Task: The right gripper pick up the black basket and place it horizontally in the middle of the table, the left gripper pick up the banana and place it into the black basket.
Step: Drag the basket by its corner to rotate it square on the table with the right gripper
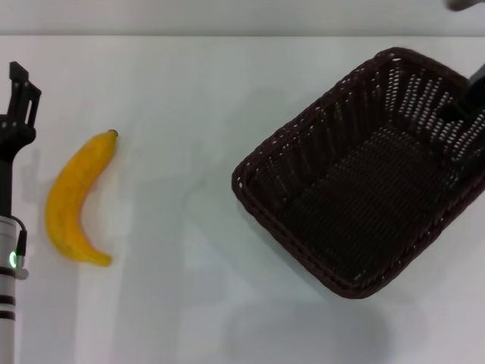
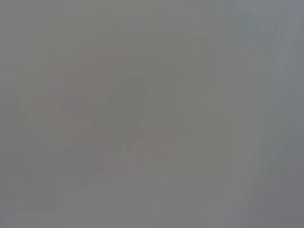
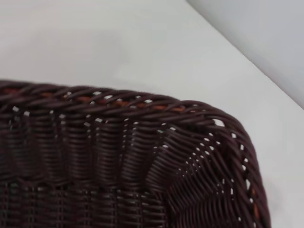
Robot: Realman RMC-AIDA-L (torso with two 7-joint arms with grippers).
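The black basket [image 1: 356, 182] lies on the right half of the white table [image 1: 189, 91], turned diagonally, with nothing inside. My right gripper [image 1: 466, 114] reaches in from the right edge and overlaps the basket's far right wall; its grip on the rim is hidden. The right wrist view shows the basket's braided rim and a rounded corner [image 3: 142, 123] from close up. The banana [image 1: 76, 201] lies on the left side of the table, stem pointing away. My left gripper [image 1: 20, 87] hovers at the far left, just beyond the banana and apart from it.
The table's far edge [image 1: 227, 34] runs across the top of the head view. Bare white surface lies between banana and basket. The left wrist view is a uniform grey blur with nothing recognisable.
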